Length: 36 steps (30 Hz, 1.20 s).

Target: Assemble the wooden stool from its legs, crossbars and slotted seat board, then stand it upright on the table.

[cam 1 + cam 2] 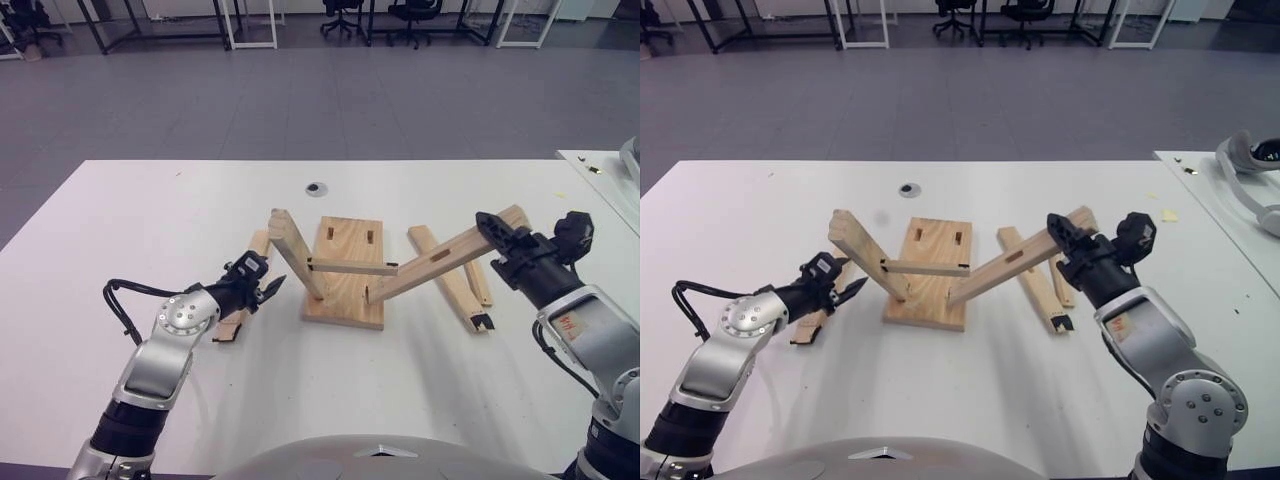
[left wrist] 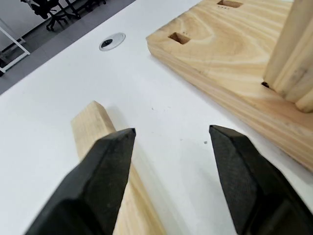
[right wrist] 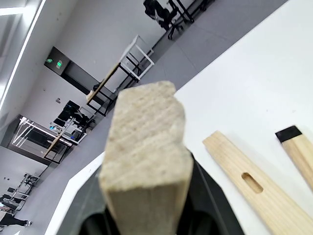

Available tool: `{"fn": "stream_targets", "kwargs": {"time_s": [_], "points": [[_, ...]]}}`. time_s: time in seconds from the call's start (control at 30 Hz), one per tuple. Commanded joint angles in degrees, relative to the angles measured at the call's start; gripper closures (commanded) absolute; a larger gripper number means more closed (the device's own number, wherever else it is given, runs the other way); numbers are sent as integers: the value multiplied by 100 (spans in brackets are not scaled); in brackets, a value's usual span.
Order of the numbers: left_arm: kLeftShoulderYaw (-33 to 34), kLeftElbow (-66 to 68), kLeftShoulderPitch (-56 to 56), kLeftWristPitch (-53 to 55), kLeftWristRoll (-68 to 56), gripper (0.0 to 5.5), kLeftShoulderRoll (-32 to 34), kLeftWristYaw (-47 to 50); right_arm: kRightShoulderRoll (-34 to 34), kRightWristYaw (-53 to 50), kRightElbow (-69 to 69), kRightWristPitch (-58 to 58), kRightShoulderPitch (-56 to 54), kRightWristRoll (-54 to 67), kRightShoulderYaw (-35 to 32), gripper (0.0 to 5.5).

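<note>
While a pale wooden seat board (image 1: 345,245) with rectangular slots lies flat at the centre of the white bench (image 1: 150,220), two square wooden legs are set on its near edge and lean apart, a thin wooden crossbar (image 1: 352,267) being set in the left leg only. The upper end of the right leg is clamped in the right end effector (image 1: 497,245), and the left end effector (image 1: 272,287) is held with its fingers apart just above a loose wooden piece (image 2: 93,120) lying left of the board. One more loose wooden leg and a shorter crossbar with black tips are laid on the bench right of the board.
</note>
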Motion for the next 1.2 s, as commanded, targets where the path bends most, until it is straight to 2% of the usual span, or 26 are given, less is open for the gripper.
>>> {"fn": "stream_targets", "kwargs": {"time_s": [0.03, 0.23, 0.33, 0.4, 0.6, 0.83, 0.97, 1.2], "points": [[-283, -112, -93, 303, 118, 274, -14, 24, -107, 176, -86, -225, 61, -559, 287, 447], [-132, -257, -258, 680, -254, 274, -264, 59, -42, 397, -549, -522, 362, -1799, 824, 447], [241, -431, -416, 1091, -768, 274, -674, 202, -160, 487, -759, -333, 470, -2131, 1307, 447], [362, -452, -480, 1228, -846, 274, -699, 288, -195, 256, -863, -291, 447, -2019, 1419, 447], [520, -439, -554, 1371, -1029, 274, -854, 507, -362, -865, -786, -587, 23, -1346, 1163, 447], [540, -446, -740, 1404, -1053, 274, -854, 669, -1298, -1608, -945, 22, -281, -1483, 1501, 447], [515, -620, -840, 1475, -1103, 274, -944, 769, -1787, -1137, -918, 399, -76, -1990, 1828, 447], [592, -1409, -1605, 1661, -1329, 274, -1195, 1074, -1339, 228, -593, -362, 795, -2860, 1514, 447]]}}
